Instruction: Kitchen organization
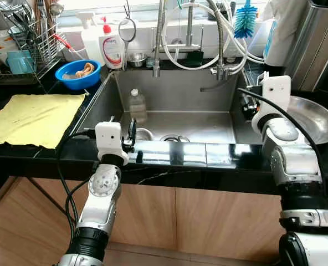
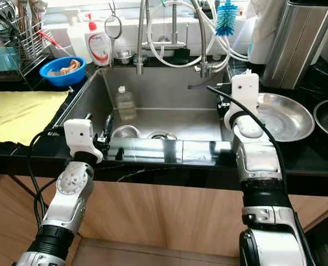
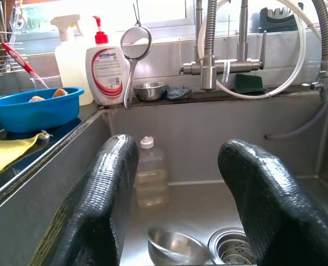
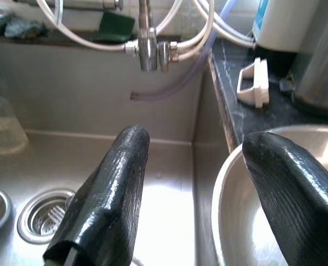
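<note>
A steel sink (image 1: 169, 88) lies in front of me in the black counter. On its floor a small steel bowl (image 1: 143, 134) sits beside the drain (image 3: 230, 249), and a clear plastic bottle (image 1: 137, 105) stands upright behind it. My left gripper (image 3: 180, 160) is open at the sink's front left corner, pointing over the small bowl toward the bottle, holding nothing. A large steel bowl (image 2: 283, 116) rests on the counter right of the sink. My right gripper (image 4: 200, 149) is open and empty, straddling that bowl's near rim (image 4: 225, 183) at the sink's right wall.
A yellow cloth (image 1: 34, 117) lies on the left counter, with a blue bowl (image 1: 78, 73), soap bottle (image 1: 112, 47) and dish rack (image 1: 25, 39) behind it. Faucets and hoses (image 1: 158, 39) hang over the sink's back. A tall steel container (image 2: 297, 41) stands at the right.
</note>
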